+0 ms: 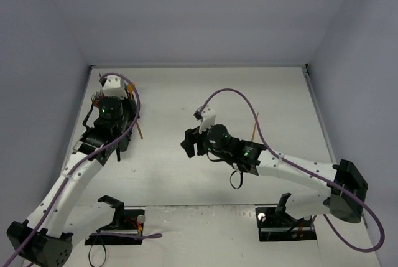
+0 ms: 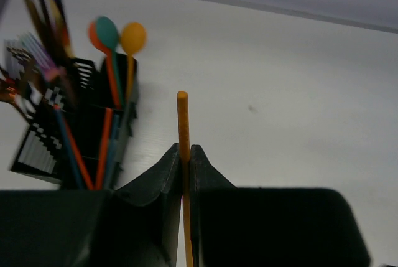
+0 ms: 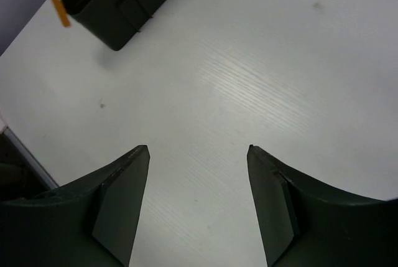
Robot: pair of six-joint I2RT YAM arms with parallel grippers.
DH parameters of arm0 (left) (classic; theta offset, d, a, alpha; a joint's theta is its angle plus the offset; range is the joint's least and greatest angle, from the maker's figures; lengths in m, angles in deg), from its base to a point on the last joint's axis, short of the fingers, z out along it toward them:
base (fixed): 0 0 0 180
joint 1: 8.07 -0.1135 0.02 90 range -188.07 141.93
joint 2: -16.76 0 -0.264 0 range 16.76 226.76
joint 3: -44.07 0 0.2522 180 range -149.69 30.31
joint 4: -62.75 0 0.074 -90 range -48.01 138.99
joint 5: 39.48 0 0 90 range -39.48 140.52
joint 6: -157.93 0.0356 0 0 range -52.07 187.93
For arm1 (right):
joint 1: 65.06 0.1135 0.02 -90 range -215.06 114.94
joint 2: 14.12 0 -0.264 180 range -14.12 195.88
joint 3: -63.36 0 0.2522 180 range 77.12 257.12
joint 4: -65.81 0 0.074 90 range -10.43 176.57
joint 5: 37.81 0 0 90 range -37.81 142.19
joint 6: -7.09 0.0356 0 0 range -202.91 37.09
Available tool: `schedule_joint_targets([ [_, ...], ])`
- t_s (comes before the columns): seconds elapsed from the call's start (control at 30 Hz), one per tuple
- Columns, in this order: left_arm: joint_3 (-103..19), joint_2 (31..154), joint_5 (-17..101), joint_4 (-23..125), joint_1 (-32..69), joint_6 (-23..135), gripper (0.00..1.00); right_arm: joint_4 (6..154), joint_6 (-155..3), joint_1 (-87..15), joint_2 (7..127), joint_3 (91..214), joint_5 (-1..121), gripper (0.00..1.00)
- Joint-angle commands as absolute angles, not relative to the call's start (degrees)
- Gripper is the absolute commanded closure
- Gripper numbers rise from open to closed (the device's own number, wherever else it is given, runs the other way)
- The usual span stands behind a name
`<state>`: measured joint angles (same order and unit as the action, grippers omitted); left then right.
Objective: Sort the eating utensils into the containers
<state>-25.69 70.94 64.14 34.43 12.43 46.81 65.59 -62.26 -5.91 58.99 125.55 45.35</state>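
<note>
While the left claw (image 2: 185,150) is clamping an orange utensil (image 2: 182,114) just beside the black mesh caddy (image 2: 37,145) that's holding the other utensils (image 2: 107,32), the right claw (image 3: 199,150) is hanging wide open over the bench (image 3: 280,61)

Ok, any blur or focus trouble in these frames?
Left wrist: the caddy and its utensils are smeared, the orange handle in the left end effector is crisp. Right wrist: slightly soft, table grain readable. Top external: even light, utensils too small to resolve.
</note>
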Motion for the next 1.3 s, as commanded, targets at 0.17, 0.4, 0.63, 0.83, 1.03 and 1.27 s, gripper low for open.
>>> schedule_joint_targets([
  [0.17, -25.82, 78.95, 71.77, 53.91, 0.57, 64.40, 1.00, 72.68, -59.69, -15.08, 45.65, 118.71, 39.18, 0.39],
  [0.4, -22.28, 84.34, 69.69, 59.21, -0.78, 63.67, 0.98, 77.32, -59.75, -17.46, 43.08, 118.19, 36.01, 0.38],
  [0.63, -16.88, 84.46, 75.01, 62.45, -0.78, 63.17, 0.83, 78.84, -60.41, -19.78, 42.83, 117.29, 34.11, 0.37],
  [0.83, -16.87, 83.11, 71.38, 62.16, -0.69, 62.29, 0.67, 83.04, -58.01, -25.58, 43.52, 118.03, 32.90, 0.36],
  [1.03, -18.62, 75.15, 68.48, 57.47, -0.46, 59.16, 0.44, 89.35, -54.10, -37.42, 51.77, 120.52, 35.83, 0.34],
  [1.27, -26.56, 68.31, 58.68, 35.86, -0.34, 51.12, 0.34, 89.50, -53.54, -42.86, 62.45, 123.22, 40.01, 0.44],
])
